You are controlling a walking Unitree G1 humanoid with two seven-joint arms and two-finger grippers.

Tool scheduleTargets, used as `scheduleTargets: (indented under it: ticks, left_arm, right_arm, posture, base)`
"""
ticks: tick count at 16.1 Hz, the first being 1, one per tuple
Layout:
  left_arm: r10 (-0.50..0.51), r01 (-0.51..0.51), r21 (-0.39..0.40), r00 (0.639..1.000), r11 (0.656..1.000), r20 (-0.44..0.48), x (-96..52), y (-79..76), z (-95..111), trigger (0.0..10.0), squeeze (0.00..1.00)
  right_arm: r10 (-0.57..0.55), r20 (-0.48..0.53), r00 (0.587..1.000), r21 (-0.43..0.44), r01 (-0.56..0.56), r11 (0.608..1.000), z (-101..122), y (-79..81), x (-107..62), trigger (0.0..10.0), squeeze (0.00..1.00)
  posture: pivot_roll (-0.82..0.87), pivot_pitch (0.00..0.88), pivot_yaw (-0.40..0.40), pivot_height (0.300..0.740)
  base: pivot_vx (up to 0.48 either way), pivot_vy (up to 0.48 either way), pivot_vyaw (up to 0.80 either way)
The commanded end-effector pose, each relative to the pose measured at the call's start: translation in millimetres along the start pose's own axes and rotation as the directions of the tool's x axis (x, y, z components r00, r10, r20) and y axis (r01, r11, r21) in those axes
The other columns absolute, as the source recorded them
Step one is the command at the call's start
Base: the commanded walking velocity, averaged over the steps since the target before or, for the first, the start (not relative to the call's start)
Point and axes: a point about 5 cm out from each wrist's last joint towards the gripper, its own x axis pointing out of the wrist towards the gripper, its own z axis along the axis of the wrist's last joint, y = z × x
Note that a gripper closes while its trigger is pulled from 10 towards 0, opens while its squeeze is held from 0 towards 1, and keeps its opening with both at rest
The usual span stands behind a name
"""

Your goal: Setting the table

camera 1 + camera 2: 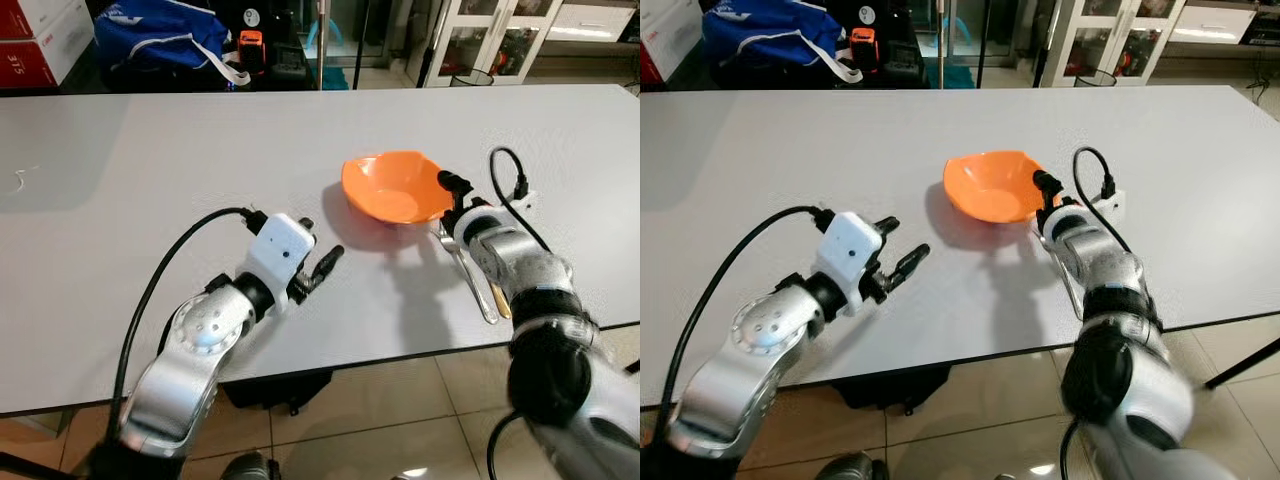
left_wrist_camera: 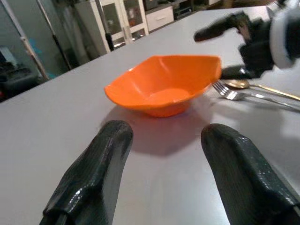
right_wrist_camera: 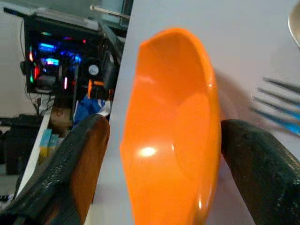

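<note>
Grey-white tabletop (image 1: 150, 170) is spreading wide beneath both arms, its near edge running above a tiled floor (image 1: 400, 400). Nearest the camera, the left gripper (image 1: 322, 270) is hovering just over the table with its two black fingers spread apart and nothing between them; they are pointing toward the orange bowl (image 1: 395, 187), which is lying ahead of them with a stretch of bare table in between. In the left wrist view the fingertips (image 2: 112, 140) are framing that bowl (image 2: 164, 89) from a distance.

A little farther on, the right gripper (image 1: 452, 197) is reaching up to the bowl's near right rim. Its fingers are parted and straddling the rim, one finger (image 3: 84, 154) over the inside of the bowl (image 3: 173, 131) and the other outside it; whether the pads are pressing on the rim cannot be told. Just beside this gripper, on its inner side, a fork (image 1: 468, 275) and a gold-toned spoon (image 1: 498, 298) are lying side by side on the table, close to the bowl's right edge.

Beyond the far edge of the table, a blue bag (image 1: 160, 35) is sitting on the left, with red-and-white boxes (image 1: 35, 40) in the corner and white glass-fronted cabinets (image 1: 490, 40) on the right.
</note>
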Motion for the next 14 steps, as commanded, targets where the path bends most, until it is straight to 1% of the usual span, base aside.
scheduleTargets:
  ticks: [1,3,4,9,12,13,14]
  left_arm:
    - [0.026,-0.026,0.01,1.0,1.0,0.017,3.2,3.9,2.7,10.0,0.0]
    - [0.046,-0.046,0.011,0.999,0.999,0.019,4.6,6.7,2.6,10.0,0.0]
    - [0.047,-0.047,0.011,0.999,0.999,0.019,4.4,6.7,2.5,10.0,0.0]
    - [0.067,-0.067,0.014,0.997,0.998,0.024,2.0,7.7,1.1,10.0,0.0]
    - [0.065,-0.065,0.01,0.998,0.998,0.026,0.2,6.3,0.6,10.0,0.0]
    - [0.064,-0.064,0.011,0.998,0.998,0.025,0.0,6.1,0.4,10.0,0.0]
    - [0.061,-0.062,0.011,0.998,0.998,0.026,-1.0,5.6,0.1,10.0,0.0]
  right_arm:
    - [0.013,0.001,1.0,-0.024,-0.013,1.0,4.4,4.9,-3.9,10.0,0.0]
    - [0.012,0.001,1.0,-0.047,-0.012,0.999,5.2,5.8,-12.0,10.0,0.0]
    - [0.013,0.001,1.0,-0.048,-0.013,0.999,5.0,6.1,-13.4,10.0,0.0]
    - [-0.014,0.014,1.0,-0.129,0.016,0.992,4.4,11.2,-41.8,10.0,0.0]
    - [-0.025,0.033,0.999,-0.134,0.029,0.991,5.4,13.1,-64.5,10.0,0.0]
    - [-0.029,0.035,0.999,-0.134,0.033,0.99,5.6,12.3,-66.6,10.0,0.0]
    - [-0.037,0.038,0.999,-0.135,0.041,0.99,5.7,11.2,-72.3,10.0,0.0]
  posture:
    - [0.1,0.0,-0.01,0.74]
    - [0.1,0.0,-0.011,0.74]
    - [0.1,0.0,-0.011,0.74]
    - [0.09,0.0,-0.022,0.74]
    - [0.08,0.0,-0.023,0.74]
    - [0.08,0.0,-0.023,0.74]
    - [0.08,0.0,-0.023,0.74]
  base:
    - [0.0,0.0,0.0]
    - [0.0,0.0,0.0]
    - [0.0,0.0,0.0]
    - [0.0,0.0,0.0]
    - [0.0,0.0,0.0]
    - [0.0,0.0,0.0]
    - [0.0,0.0,0.0]
